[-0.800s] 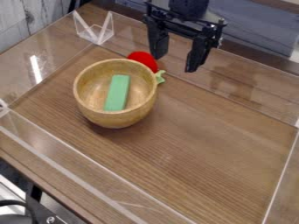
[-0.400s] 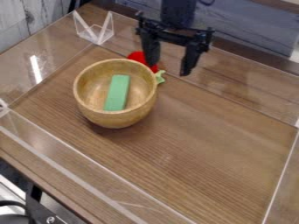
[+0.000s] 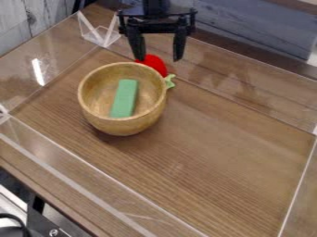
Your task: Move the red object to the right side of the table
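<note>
Leftward across the tabletop (image 3: 223, 139) the gripper (image 3: 155, 44) has shifted since the earlier frame, and it now hangs over the strawberry toy (image 3: 151, 64); bowl and block lie where they did.

Camera view: the fingers are spread wide, one to each side above the toy, with nothing held between them. The toy sits just beyond the bowl's far rim, near the table's far edge. Its upper part is partly hidden by the gripper, and whether it touches the bowl (image 3: 104, 123) cannot be told. The arm above is cut off by the top edge. Inside the bowl lies the green block (image 3: 124, 98). Dark cabling (image 3: 18, 222) at the lower left corner is cropped and hard to make out. No writing is legible.
</note>
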You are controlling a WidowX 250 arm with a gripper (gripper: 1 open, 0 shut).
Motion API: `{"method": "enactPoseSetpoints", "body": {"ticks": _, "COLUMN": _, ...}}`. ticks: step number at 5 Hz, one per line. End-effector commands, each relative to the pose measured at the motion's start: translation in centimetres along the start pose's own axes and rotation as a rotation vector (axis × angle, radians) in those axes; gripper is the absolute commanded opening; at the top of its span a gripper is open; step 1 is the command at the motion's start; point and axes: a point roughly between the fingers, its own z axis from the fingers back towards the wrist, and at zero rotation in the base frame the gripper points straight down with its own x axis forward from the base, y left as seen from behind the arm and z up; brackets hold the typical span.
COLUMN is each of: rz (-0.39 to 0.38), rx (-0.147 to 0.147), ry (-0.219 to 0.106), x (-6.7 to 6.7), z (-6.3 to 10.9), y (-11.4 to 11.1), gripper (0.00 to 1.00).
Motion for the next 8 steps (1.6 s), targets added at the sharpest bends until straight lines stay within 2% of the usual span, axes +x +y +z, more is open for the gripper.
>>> {"method": "enactPoseSetpoints", "body": {"ticks": 1, "rz": 0.141, "rx": -0.059, "ry": -0.072, "x": 2.2, "z": 0.6, "y": 0.9, "gripper": 1.0}}
{"method": "enactPoseSetpoints", "body": {"ticks": 2, "rz": 0.262, "rx": -0.099, "ry": -0.082, "x": 3.6, "z": -0.5, "y": 1.7, "gripper": 1.0}}
{"method": "enactPoseSetpoints", "body": {"ticks": 3, "rz": 0.349, "rx": -0.123, "ry": -0.087, "x": 5.0, "z": -0.9, "y": 1.6, "gripper": 1.0}}
{"method": "enactPoseSetpoints", "body": {"ticks": 4, "rz": 0.393, "rx": -0.139, "ry": -0.085, "x": 6.1, "z": -1.4, "y": 1.4, "gripper": 1.0}}
{"method": "enactPoseSetpoints", "body": {"ticks": 5, "rz": 0.444, "rx": -0.156, "ry": -0.079, "x": 6.5, "z": -1.8, "y": 1.5, "gripper": 1.0}}
{"method": "enactPoseSetpoints", "body": {"ticks": 7, "rz": 0.565, "rx": -0.186, "ry": -0.076, "x": 6.3, "z": -4.3, "y": 2.1, "gripper": 1.0}}
{"method": "enactPoseSetpoints", "body": {"ticks": 8, "rz": 0.536, "rx": -0.189, "ry": -0.069, "x": 6.4, "z": -4.2, "y": 2.0, "gripper": 1.0}}
